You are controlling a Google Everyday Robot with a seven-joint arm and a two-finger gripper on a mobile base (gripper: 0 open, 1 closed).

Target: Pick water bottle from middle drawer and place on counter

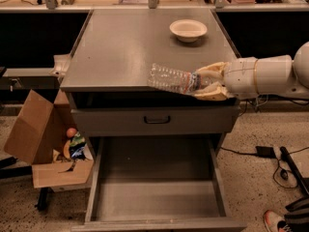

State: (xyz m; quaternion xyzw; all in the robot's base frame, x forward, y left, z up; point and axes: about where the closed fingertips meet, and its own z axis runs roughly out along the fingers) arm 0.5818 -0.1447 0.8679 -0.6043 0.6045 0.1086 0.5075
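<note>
One water bottle [171,79], one bowl [188,30], one box [34,139], one tool [205,82] at the counter [120,47] edge

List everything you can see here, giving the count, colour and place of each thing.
bottle: one, clear, lying sideways at the counter's front edge, held by the pincer
counter: one, grey, centre
bowl: one, cream, on the counter, far right
shut drawer: one, grey with a black handle, just under the counter
open drawer: one, grey, pulled out below the shut one
box: one, brown cardboard, floor left, small colourful things inside
workbench: one, pale, behind the counter
cables: several, black, floor right
arm: one, white, reaching in from the right
pincer: one, cream, shut on the bottle's neck end
</note>
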